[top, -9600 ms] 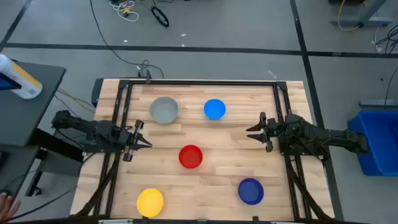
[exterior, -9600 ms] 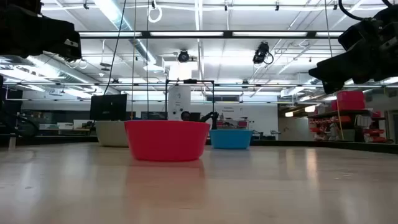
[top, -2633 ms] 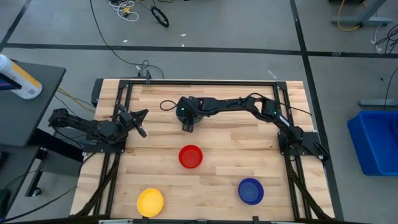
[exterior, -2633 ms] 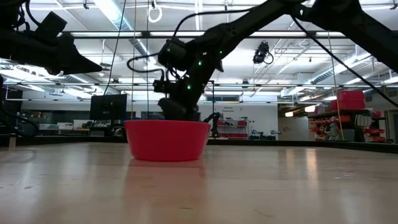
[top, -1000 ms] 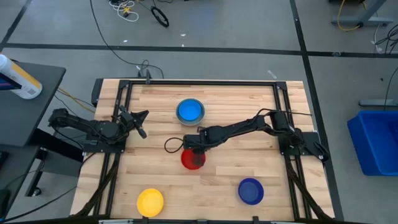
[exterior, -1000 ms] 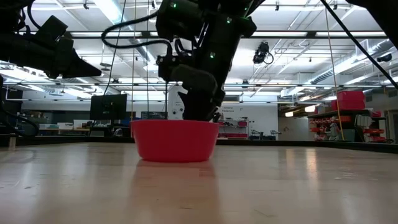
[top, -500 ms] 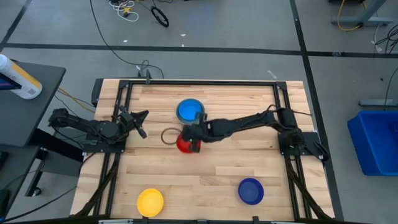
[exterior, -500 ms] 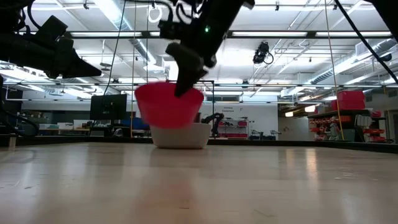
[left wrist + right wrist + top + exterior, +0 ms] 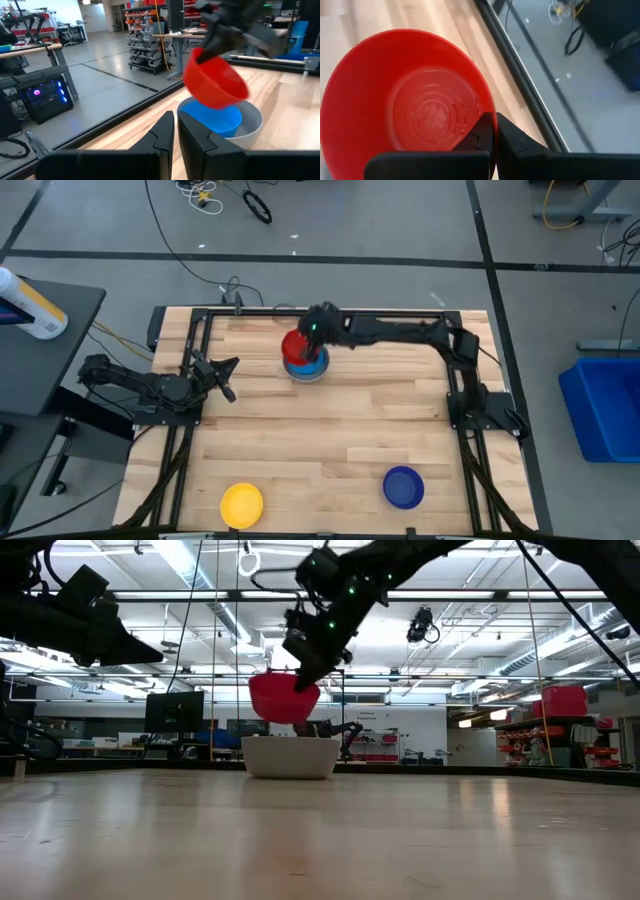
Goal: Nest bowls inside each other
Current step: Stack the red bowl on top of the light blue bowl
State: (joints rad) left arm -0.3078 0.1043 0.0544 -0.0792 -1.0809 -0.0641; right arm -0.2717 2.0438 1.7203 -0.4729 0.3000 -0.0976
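Observation:
The red bowl (image 9: pixel 296 345) hangs tilted above the light blue bowl (image 9: pixel 218 120), which sits nested in the grey bowl (image 9: pixel 291 756) near the table's far edge. My right gripper (image 9: pixel 494 121) is shut on the red bowl, reaching in from the far right. The yellow bowl (image 9: pixel 241 504) and the dark blue bowl (image 9: pixel 403 486) rest on their bases near the table's near edge. My left gripper (image 9: pixel 176 131) waits shut at the table's left side, pointing level toward the stack. My right gripper pinches the red bowl's rim (image 9: pixel 490 111) on its far right side, one finger inside the bowl and one outside. The fingers slant down from the far right. The bowl is lifted clear and tilted, just above the light blue bowl.
A black frame (image 9: pixel 330 311) runs around the wooden table. The table's middle (image 9: pixel 320 440) lies bare between the stack and the two near bowls. Cables lie on the floor beyond the far edge.
My right gripper has risen from the table's middle and gone toward the far edge with the red bowl. The bowl stood on the table a second ago; now it is lifted clear, tilted, above the light blue and grey stack.

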